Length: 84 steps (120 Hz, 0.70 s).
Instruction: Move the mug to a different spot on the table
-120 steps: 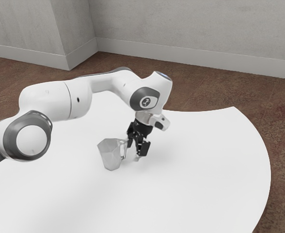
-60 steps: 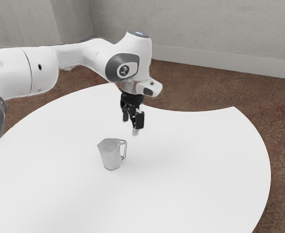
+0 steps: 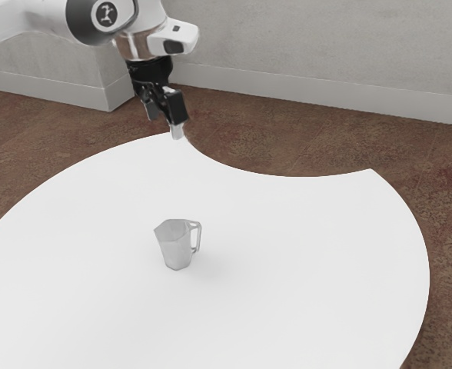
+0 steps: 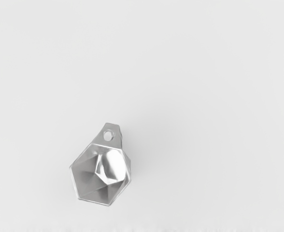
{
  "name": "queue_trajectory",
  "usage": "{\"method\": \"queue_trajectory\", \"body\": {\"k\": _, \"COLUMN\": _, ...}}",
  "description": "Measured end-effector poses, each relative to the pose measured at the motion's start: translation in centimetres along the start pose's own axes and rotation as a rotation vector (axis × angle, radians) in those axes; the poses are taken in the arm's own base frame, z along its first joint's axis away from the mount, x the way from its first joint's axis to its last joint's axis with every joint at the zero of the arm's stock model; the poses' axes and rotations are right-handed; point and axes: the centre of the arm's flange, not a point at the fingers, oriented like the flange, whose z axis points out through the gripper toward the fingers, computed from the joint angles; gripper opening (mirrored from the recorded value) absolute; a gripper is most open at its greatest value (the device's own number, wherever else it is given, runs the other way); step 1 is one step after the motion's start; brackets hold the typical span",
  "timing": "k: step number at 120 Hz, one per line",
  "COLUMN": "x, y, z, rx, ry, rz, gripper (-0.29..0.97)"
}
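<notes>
A faceted metallic mug (image 3: 177, 244) stands upright on the round white table (image 3: 310, 261), its handle turned toward the exterior view's right. My gripper (image 3: 167, 123) hangs high above the table's back edge, well up and behind the mug, fingers slightly apart with nothing between them. In the wrist view I look straight down into the mug (image 4: 101, 176) from far above, its handle (image 4: 110, 134) sticking out over the white tabletop (image 4: 205, 96).
The table's back edge has a curved notch (image 3: 272, 174) cut into it. Brown floor (image 3: 349, 138) lies beyond, then a grey wall with a white baseboard (image 3: 326, 91). Bare white tabletop surrounds the mug on all sides.
My gripper has let go at the mug's handle and risen steeply up and toward the exterior view's upper left. The mug stays where it stood.
</notes>
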Motion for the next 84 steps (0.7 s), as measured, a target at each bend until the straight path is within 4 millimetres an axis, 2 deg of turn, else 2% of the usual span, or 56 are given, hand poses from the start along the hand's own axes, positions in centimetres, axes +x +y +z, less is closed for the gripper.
{"method": "queue_trajectory", "body": {"k": 20, "x": -1.3, "y": -0.5, "z": -0.9, "rx": -0.012, "ry": -0.045, "rz": -0.053, "gripper": 0.68}}
{"method": "queue_trajectory", "body": {"k": 34, "x": -1.9, "y": -1.2, "z": -2.5, "rx": -0.008, "ry": -0.047, "rz": -0.087, "gripper": 0.68}}
{"method": "queue_trajectory", "body": {"k": 84, "x": -2.8, "y": -3.9, "z": -1.5, "rx": -0.021, "ry": -0.097, "rz": -0.188, "gripper": 0.68}}
